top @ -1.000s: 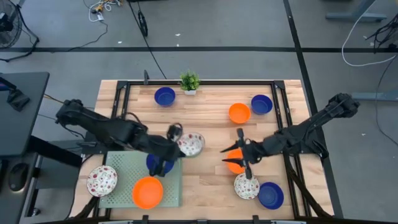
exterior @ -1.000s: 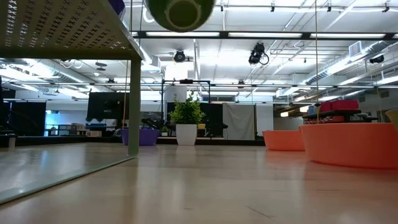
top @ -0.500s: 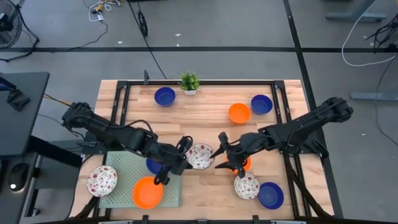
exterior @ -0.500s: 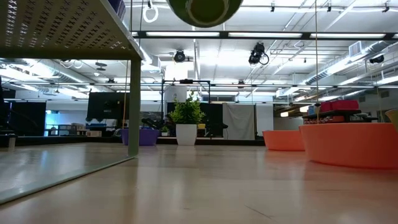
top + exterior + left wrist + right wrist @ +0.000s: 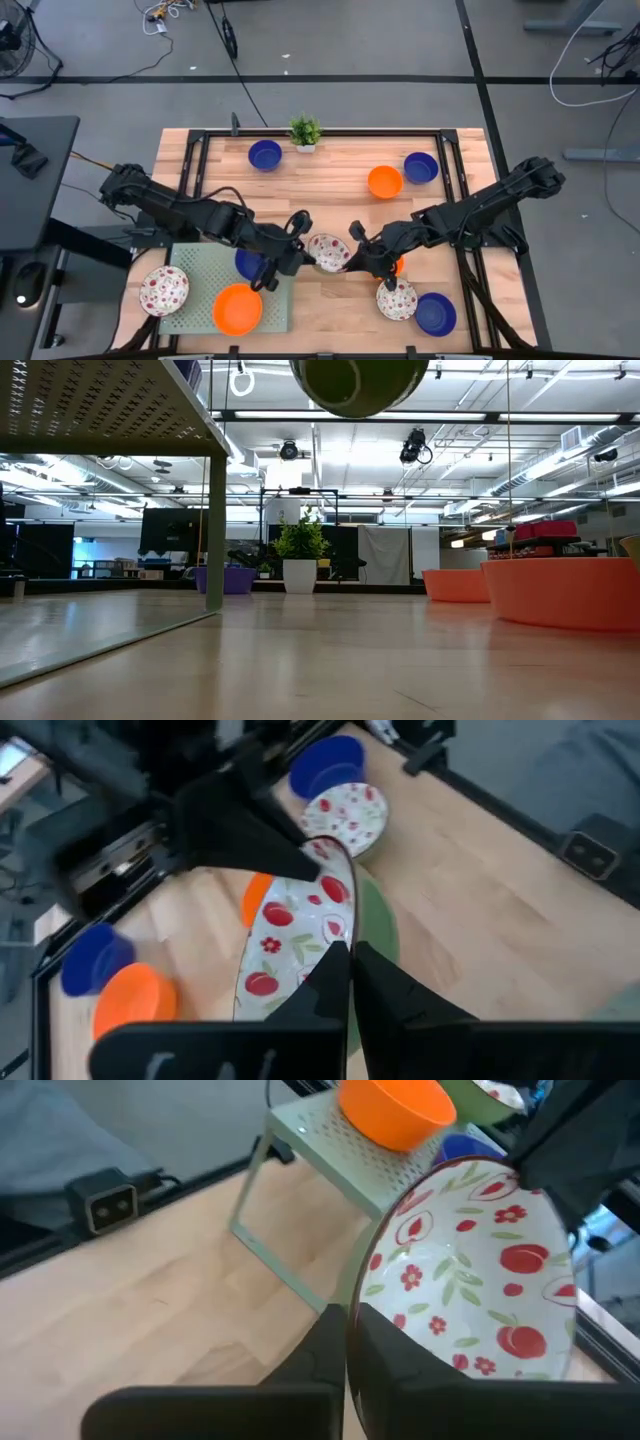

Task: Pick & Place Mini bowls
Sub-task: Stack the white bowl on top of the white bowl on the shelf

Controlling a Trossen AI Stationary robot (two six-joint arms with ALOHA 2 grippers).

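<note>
The left gripper [image 5: 303, 253] and the right gripper [image 5: 352, 258] meet over the middle of the table [image 5: 330, 185], each with its fingers pinched tight on an opposite rim of the same speckled bowl [image 5: 328, 251], which hangs clear of the wood between them. In the left wrist view the bowl [image 5: 300, 935] stands nearly on edge, its rim caught between that arm's dark fingers [image 5: 330, 982]; in the right wrist view its patterned inside [image 5: 470, 1280] faces the camera. Just beside the left gripper lies the pale green tray [image 5: 200, 275], bearing 1 orange bowl [image 5: 237, 308] and 1 blue bowl [image 5: 248, 264]. Another speckled bowl [image 5: 164, 289] sits at the tray's outer edge. Under the right arm are 1 orange bowl [image 5: 397, 264], 1 speckled bowl [image 5: 396, 299] and 1 blue bowl [image 5: 435, 313]. Along the far side stand 2 blue bowls [image 5: 265, 154] [image 5: 421, 167], 1 orange bowl [image 5: 385, 181] and a small plant [image 5: 305, 131].
</note>
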